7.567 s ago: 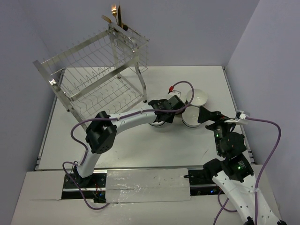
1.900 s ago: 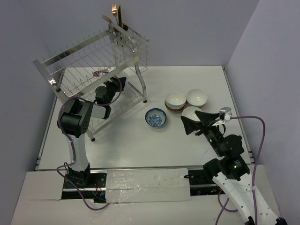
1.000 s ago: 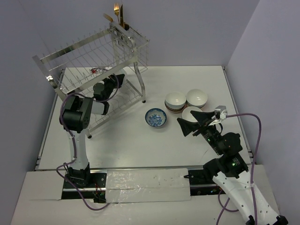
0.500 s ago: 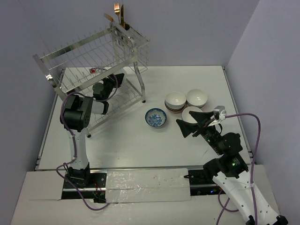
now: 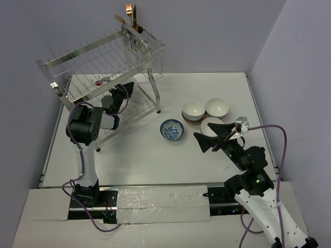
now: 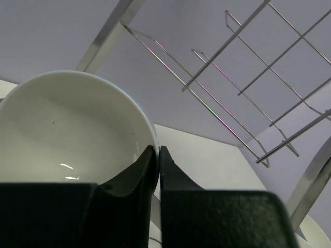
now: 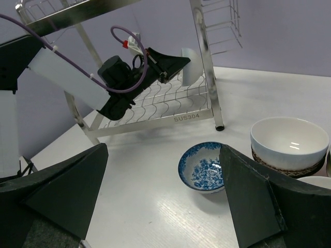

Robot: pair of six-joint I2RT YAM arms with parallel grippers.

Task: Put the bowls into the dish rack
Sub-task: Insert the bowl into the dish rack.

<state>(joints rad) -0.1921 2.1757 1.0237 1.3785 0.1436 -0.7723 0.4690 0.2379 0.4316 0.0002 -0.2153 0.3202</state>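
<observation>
The silver wire dish rack (image 5: 98,62) stands at the back left. My left gripper (image 5: 125,89) reaches into its lower tier. In the left wrist view it (image 6: 158,155) is shut on the rim of a white bowl (image 6: 67,129). The right wrist view shows that bowl (image 7: 190,64) held on its side over the lower shelf (image 7: 155,121). My right gripper (image 5: 211,135) is open and empty, hovering just right of a blue-patterned bowl (image 5: 171,129), which lies between its fingers in the right wrist view (image 7: 202,166). More white bowls (image 5: 193,110) (image 5: 217,107) sit behind.
A further white bowl (image 5: 209,125) lies partly under my right gripper. The white bowl with a brown-patterned outside (image 7: 288,142) is close to the right finger. Gold utensils (image 5: 129,13) stand in the rack's corner cup (image 5: 135,41). Purple walls close in at the back and sides.
My left arm carried a white bowl from the table into the rack's lower tier and has shifted slightly there. My right gripper has drifted left towards the blue-patterned bowl.
</observation>
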